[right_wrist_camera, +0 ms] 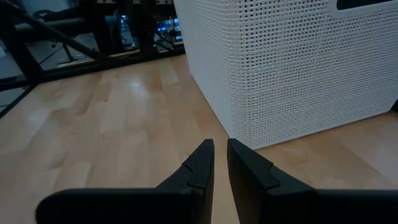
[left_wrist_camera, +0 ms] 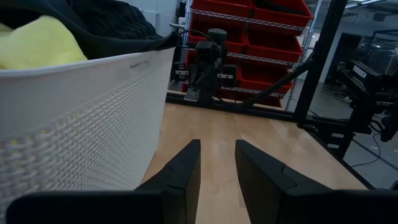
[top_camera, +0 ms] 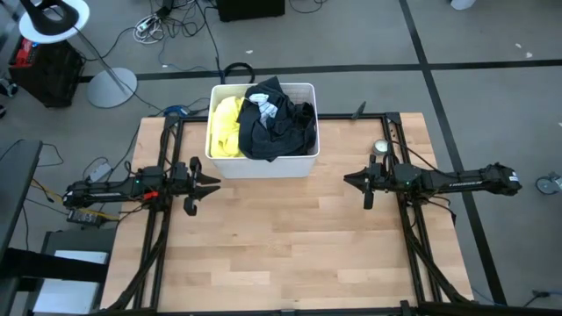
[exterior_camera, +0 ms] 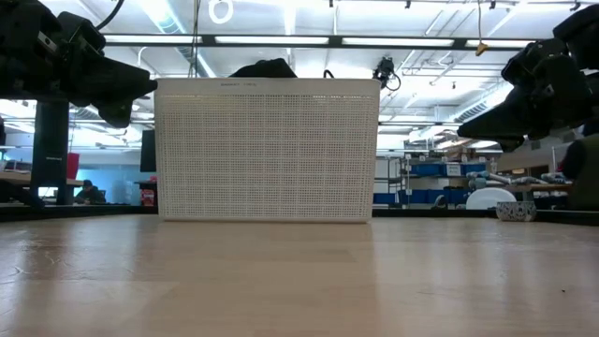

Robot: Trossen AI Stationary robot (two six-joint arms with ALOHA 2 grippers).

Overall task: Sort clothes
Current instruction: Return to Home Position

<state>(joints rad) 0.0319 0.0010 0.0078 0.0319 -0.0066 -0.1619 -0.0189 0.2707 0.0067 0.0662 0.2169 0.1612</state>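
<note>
Bare table (exterior_camera: 299, 281), then clothes-filled bin (exterior_camera: 269, 150).

The clothes (top_camera: 263, 123) lie in the bin (top_camera: 262, 165), between both arms.

White bin (exterior_camera: 269, 150) at far edge of table (exterior_camera: 299, 281)

One bin (top_camera: 263, 163), three garments showing in it (yellow (top_camera: 226, 125), black (top_camera: 279, 123), light blue), two arms, two grippers (top_camera: 213, 183) (top_camera: 349, 179).
</note>
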